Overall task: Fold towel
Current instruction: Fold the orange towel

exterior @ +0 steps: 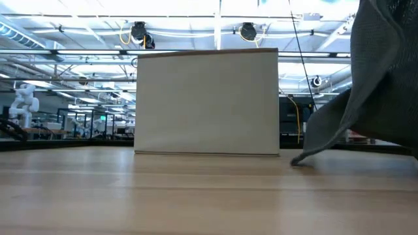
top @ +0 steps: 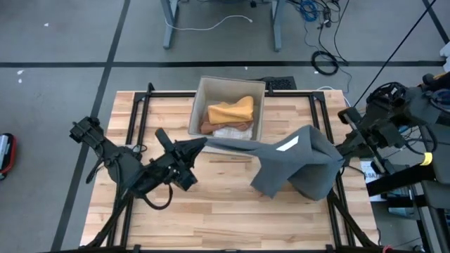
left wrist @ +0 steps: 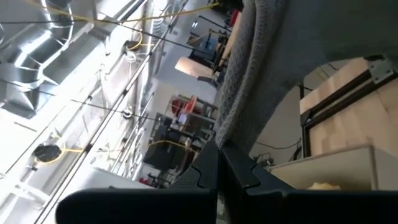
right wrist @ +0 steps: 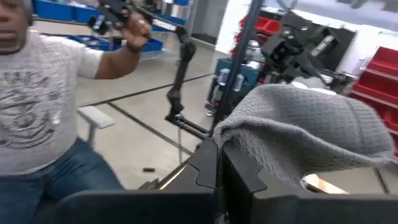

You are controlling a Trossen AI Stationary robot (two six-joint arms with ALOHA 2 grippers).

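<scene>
A grey towel is strung up between my two grippers over the right half of the table. My left gripper is shut on its left end, just in front of the box, and my right gripper is shut on its right end near the table's right edge. The cloth sags in folds between them. In the low view the towel hangs at the right, and its lowest tip reaches the table top. My left gripper pinches a bunched end of the towel between its two shut fingers, which point level toward the table's right side. The cloth runs on away from the fingertips, lifted above the table. My right gripper pinches a bunched edge of the towel between its shut fingers, held level. The cloth humps up and drapes over beyond the fingertips, hanging below them.
A beige open box stands at the table's far middle, with yellow-orange folded cloth inside. Black frame rails run along the table's sides. A person sits beyond the table in the right wrist view.
</scene>
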